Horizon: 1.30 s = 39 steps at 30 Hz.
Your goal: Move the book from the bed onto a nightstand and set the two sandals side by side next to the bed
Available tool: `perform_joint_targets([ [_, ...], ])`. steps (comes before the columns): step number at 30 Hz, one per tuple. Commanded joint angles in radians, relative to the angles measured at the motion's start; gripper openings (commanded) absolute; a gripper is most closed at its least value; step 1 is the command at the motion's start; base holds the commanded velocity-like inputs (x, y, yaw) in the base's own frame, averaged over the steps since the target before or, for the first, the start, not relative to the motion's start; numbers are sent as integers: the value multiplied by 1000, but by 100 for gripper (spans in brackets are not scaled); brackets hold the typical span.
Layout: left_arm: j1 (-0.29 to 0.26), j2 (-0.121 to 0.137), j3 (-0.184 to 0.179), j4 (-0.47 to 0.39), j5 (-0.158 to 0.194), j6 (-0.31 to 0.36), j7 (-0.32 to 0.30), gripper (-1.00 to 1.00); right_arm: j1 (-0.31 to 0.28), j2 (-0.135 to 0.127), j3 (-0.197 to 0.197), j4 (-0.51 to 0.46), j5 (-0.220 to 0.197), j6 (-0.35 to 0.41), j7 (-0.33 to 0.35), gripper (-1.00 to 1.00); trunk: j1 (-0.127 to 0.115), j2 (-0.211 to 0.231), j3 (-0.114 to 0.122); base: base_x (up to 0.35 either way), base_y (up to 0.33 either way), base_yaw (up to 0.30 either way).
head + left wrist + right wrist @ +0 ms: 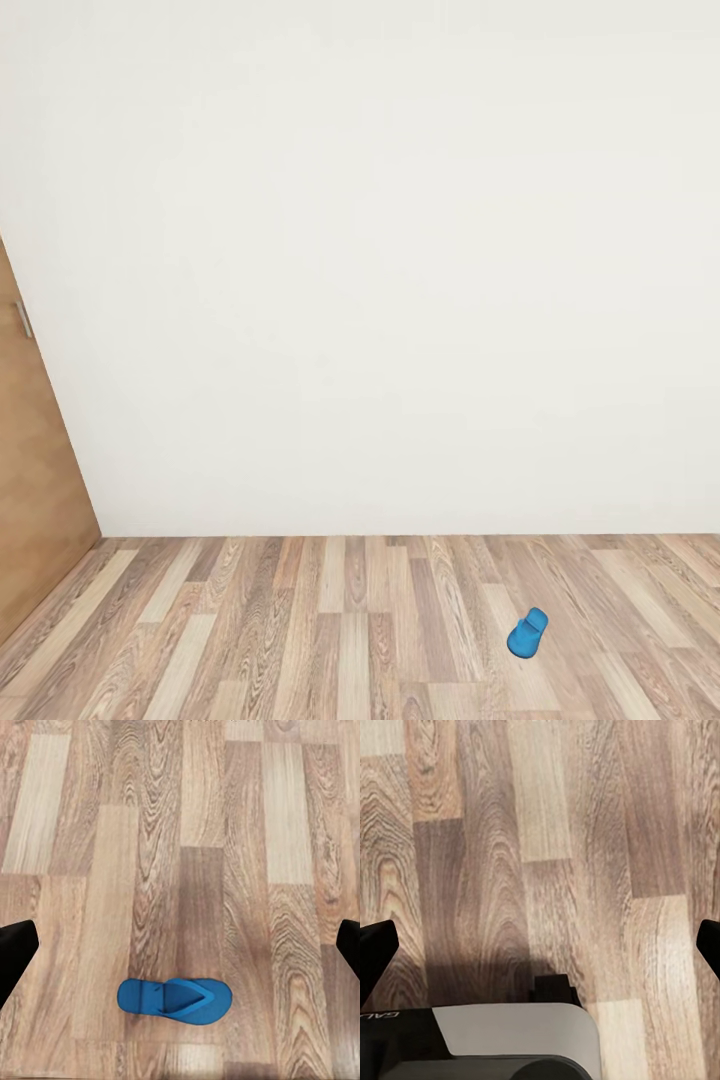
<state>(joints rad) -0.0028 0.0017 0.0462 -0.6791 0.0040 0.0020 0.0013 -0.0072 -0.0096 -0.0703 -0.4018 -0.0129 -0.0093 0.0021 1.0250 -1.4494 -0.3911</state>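
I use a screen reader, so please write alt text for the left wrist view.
A single blue sandal lies flat on the wood-plank floor, strap side up. The open left hand hovers above it, its dark fingertips at both edges.

Brown door (40,480) — cut off at the head view's left edge

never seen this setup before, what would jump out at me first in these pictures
The bright blue flip-flop sandal stands out at once, lying alone on the wood-plank floor toward the right of the head view, a little out from the plain white wall. The left wrist view shows a blue sandal flat on the planks, strap side up. At the left edge of the head view stands a plain brown door.
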Motion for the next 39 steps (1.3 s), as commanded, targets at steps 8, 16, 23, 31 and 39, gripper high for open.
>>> perform_joint_targets([
  [8,0,0,50,0,0,-1,-3,100,0,0,-2,0,-1,-1,1,100,0,-1,-1,0,0,-60],
  [16,0,-1,52,0,-1,-1,-3,100,0,1,-2,2,-1,-1,0,100,0,-1,0,0,0,-231],
  [23,0,0,52,0,-1,-1,-3,100,0,2,-2,4,-1,-1,0,100,0,-1,4,0,0,-253],
  [31,0,0,52,0,-1,-1,-3,100,0,2,-2,6,-1,-1,0,100,0,-1,8,0,0,-252],
  [39,0,0,53,32,-2,-1,-3,100,0,2,-2,6,-1,-1,0,100,0,-1,12,0,0,-247],
])
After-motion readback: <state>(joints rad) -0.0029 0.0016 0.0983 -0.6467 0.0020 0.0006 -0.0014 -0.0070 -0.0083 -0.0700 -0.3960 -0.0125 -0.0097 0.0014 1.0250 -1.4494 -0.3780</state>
